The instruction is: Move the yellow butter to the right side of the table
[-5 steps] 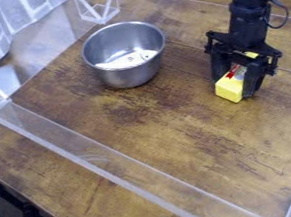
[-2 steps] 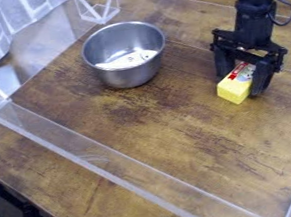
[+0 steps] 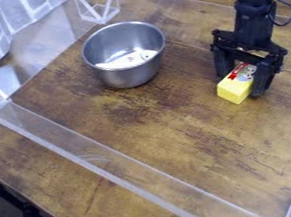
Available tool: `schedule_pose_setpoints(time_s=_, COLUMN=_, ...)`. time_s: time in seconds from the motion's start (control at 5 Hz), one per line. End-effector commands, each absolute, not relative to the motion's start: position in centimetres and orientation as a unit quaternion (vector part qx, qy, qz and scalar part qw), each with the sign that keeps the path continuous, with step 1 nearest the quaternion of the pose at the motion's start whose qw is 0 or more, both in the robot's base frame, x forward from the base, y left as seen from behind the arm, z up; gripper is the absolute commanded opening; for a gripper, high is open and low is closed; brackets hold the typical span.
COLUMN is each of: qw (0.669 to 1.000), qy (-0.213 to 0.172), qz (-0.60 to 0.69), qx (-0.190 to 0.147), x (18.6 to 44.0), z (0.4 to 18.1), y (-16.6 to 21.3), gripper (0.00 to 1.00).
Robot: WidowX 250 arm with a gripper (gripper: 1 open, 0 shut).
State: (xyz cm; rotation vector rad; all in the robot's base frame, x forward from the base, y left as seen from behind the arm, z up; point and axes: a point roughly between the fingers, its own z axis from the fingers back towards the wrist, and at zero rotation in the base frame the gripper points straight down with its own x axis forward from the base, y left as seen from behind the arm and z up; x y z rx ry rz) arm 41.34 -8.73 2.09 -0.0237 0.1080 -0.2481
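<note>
The yellow butter lies on the table at the right side, its white-and-red label end tucked under the gripper. My gripper hangs straight down over the butter's far end. Its black fingers straddle the box with a little space on each side, so the jaws look open and the box rests on the wood.
A steel bowl stands to the left of the butter at the back of the table. Clear acrylic rails run along the front-left edge and the back. White objects sit beyond the back-left corner.
The gripper and the butter have shifted slightly right and toward the front since a second ago. The fingers now stand wider around the box. Nothing has moved in the last half second.
</note>
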Motion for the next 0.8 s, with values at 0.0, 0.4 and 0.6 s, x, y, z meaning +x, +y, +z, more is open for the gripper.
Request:
schedule_pose_setpoints(time_s=0.0, qw=0.99, qy=0.044, qz=-0.133, qx=-0.013, x=41.22, z=2.63, y=-8.89, gripper=1.0)
schedule_pose_setpoints(time_s=0.4, qw=0.991, qy=0.039, qz=-0.13, qx=-0.012, x=41.21, z=2.8, y=-8.76, gripper=1.0)
schedule_pose_setpoints(time_s=0.6, qw=0.991, qy=0.037, qz=-0.128, qx=-0.012, x=41.21, z=2.91, y=-8.7, gripper=1.0)
